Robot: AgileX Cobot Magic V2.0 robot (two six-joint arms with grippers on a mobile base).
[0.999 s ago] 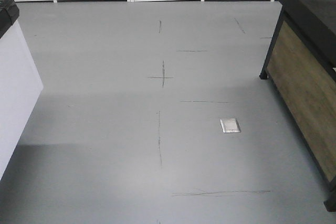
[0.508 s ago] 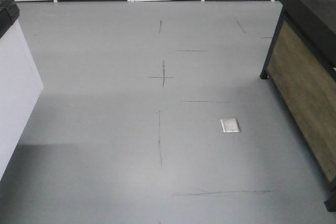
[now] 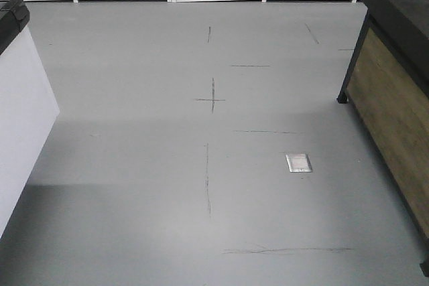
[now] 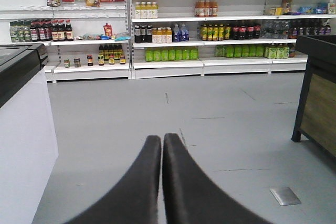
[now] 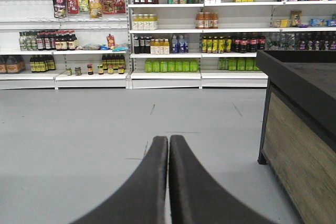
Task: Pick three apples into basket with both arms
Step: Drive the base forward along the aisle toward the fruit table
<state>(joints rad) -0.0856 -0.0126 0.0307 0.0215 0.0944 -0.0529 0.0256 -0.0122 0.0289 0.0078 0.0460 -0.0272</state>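
The left black gripper is hanging above the grey shop floor, its two curved fingers pressing together and gripping nothing. The right black gripper is doing likewise, closed tip to tip, near a black-framed wooden counter. Both are pointing toward white shelves of bottles. Where the dark red apples and the light blue basket are lying cannot be told from these views.

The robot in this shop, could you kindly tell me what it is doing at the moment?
Nothing is being handled yet. The left gripper and the right gripper are both shut and empty, pointing across the grey floor toward the shelves of bottles. A wood-panelled counter stands to the right and a white cabinet to the left. No apples or basket show in any view.
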